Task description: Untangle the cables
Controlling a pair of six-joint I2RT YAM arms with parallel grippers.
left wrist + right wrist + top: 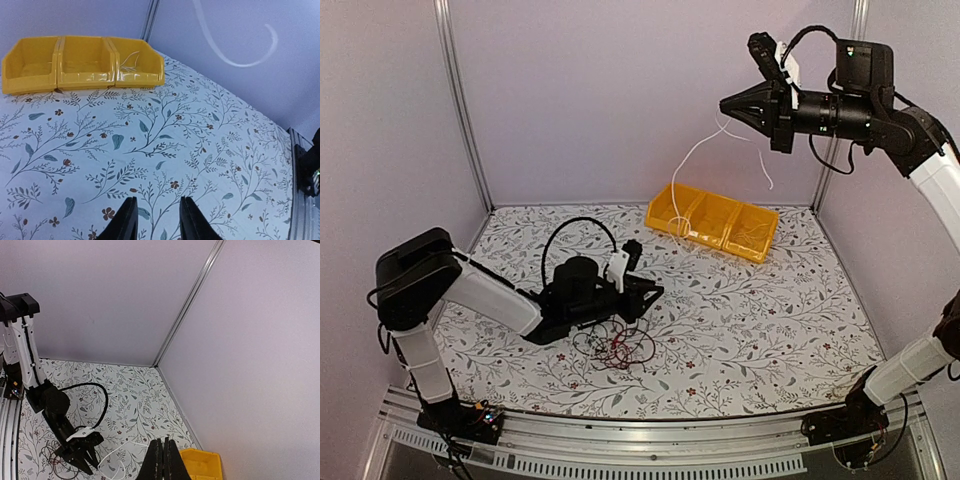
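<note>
The small tangle of thin red and black cables lies on the floral-patterned tabletop near its front edge. It sits just beside the left gripper, whose fingers stand parted with nothing between them. One long thin white cable hangs in the air from the right gripper, which is raised high near the back wall with its fingers pressed together on the strand. The cable's lower run drops toward the yellow plastic three-compartment bin; we cannot tell whether it is clear of the tangle. We judge the step in hand to be drawing this white cable away. To do it well we should lift slowly, watch for snags, and let the left gripper pin the tangle if it drags. We count one tangle, one lifted white cable, one bin and two grippers; the strands inside the tangle we cannot count.
</note>
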